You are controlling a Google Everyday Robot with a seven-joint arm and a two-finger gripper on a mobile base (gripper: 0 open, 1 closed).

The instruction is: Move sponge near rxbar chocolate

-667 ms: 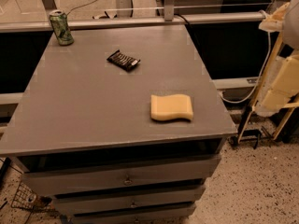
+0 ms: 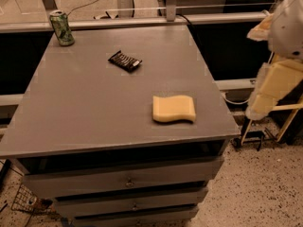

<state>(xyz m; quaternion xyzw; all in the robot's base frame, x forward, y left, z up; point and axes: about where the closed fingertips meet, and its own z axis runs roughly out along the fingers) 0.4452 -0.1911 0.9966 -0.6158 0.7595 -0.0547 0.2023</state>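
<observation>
The end effector (image 2: pixel 269 90) hangs right of the table (image 2: pixel 85 112); it is spread wide. The sponge (image 2: pixel 173 109) lies flat near the front right corner. It is likely light and squashy, and best pinched across its narrower width.

The sponge (image 2: pixel 173 109) is noted pale yellow; rxbar chocolate (image 2: pixel 125 61) black, faintly light-striped; can (image 2: pixel 62 28) green-patterned; table (image 2: pixel 94 103) plain grey; gripper (image 2: pixel 259 103) cream, seen right of the table.
</observation>
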